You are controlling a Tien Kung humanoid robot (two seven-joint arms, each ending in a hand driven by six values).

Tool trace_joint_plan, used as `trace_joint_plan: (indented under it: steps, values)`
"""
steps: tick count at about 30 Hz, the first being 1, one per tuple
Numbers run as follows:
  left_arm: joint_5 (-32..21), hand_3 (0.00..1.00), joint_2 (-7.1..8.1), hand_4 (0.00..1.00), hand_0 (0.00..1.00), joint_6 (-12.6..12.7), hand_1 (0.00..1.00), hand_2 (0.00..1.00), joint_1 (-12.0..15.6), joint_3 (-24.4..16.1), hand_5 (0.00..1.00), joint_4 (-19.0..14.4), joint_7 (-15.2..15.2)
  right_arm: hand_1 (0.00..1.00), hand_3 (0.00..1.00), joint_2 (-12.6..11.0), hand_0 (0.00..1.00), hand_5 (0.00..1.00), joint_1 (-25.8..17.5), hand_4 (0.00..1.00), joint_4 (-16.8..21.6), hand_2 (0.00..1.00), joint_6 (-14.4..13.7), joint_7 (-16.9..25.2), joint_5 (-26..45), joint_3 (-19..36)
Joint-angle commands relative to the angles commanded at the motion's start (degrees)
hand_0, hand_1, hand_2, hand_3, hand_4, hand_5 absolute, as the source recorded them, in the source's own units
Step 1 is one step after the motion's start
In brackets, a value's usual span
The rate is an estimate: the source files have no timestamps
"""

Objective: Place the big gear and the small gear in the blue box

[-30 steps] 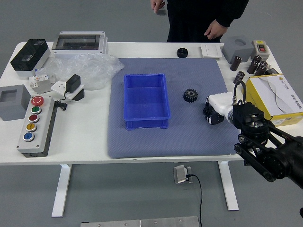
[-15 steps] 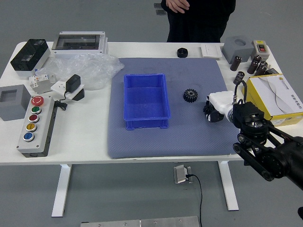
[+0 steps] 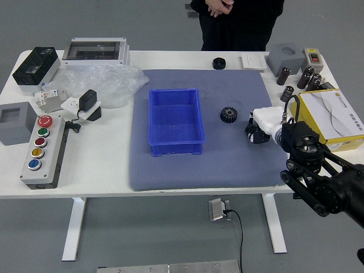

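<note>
Hands of the person have met, leaving you to fetch the gear between the blue box and your right hand, whose grip I can't tell.

Bright, even light whitens the counter, with faint, soft shadows. Pale glints catch the clear plastic. Focus is fairly crisp; black areas lose detail.

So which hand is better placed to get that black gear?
The right hand, probably: it is over the mat, close to the black gear, while the left arm is out of view.
</note>
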Motion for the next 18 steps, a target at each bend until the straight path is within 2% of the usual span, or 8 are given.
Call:
trace_joint_plan:
  steps: [18]
  values:
    - [-0.3,0.758,0.03,0.665,0.829,0.0,0.789,0.78,0.0,0.1,0.356,0.0,0.0,0.415,0.565,-0.7,0.528,0.324,-0.1,0.472,1.8,0.446,-0.5,-0.2,0.0,3.2]
